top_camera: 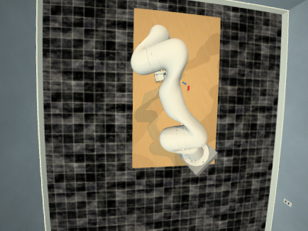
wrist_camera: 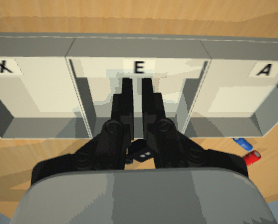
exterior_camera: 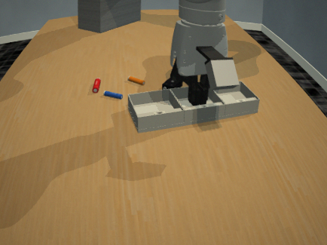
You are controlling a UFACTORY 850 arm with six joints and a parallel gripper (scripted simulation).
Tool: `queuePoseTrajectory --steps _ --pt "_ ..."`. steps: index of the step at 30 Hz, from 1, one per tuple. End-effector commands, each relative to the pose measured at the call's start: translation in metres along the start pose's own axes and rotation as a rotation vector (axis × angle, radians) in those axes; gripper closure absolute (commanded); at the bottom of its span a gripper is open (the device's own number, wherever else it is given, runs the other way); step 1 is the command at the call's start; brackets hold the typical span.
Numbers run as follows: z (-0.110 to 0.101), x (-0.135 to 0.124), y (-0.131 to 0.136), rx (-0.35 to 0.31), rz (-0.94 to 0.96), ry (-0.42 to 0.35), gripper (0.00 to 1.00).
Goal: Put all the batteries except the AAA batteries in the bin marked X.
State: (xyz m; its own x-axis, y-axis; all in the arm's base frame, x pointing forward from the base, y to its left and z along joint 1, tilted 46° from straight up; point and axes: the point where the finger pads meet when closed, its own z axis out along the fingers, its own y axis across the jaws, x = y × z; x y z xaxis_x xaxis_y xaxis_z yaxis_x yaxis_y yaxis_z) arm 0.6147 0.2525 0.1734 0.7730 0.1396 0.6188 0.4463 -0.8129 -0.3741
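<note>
A grey bin row has three compartments marked X (wrist_camera: 30, 95), E (wrist_camera: 139, 66) and A (wrist_camera: 235, 97). My gripper (wrist_camera: 137, 90) is slightly open, with nothing seen between the fingers. It hangs over the middle compartment E, and in the exterior view (exterior_camera: 197, 93) it reaches down into it. A small black block-shaped object (exterior_camera: 171, 82) lies on the table just behind the bins; in the wrist view (wrist_camera: 140, 150) it shows under the fingers. A red battery (exterior_camera: 96, 85), a thin blue battery (exterior_camera: 113, 94) and a thin orange battery (exterior_camera: 135, 80) lie on the table beyond the A end.
A tall grey block (exterior_camera: 109, 3) stands at the far end of the table. The arm (top_camera: 174, 94) hides most of the bins in the overhead view. The red (wrist_camera: 252, 156) and blue (wrist_camera: 243, 144) batteries show at the wrist view's right edge.
</note>
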Motion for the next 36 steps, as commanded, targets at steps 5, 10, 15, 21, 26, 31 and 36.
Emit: queuePoseTrajectory --steps 5,10,15,21,26,31,36 --pt "-0.0004 0.0006 0.0001 0.000 0.000 0.001 0.93" --pt "-0.0004 0.0006 0.0001 0.000 0.000 0.001 0.93" --pt "-0.0004 0.0006 0.0001 0.000 0.000 0.001 0.93" --pt "-0.0004 0.0006 0.0001 0.000 0.000 0.001 0.93" --pt "-0.0004 0.0006 0.0001 0.000 0.000 0.001 0.93" --pt "-0.0029 0.0005 0.0001 0.000 0.000 0.001 0.93" --pt "-0.0096 0.0006 0.0001 0.000 0.000 0.001 0.93"
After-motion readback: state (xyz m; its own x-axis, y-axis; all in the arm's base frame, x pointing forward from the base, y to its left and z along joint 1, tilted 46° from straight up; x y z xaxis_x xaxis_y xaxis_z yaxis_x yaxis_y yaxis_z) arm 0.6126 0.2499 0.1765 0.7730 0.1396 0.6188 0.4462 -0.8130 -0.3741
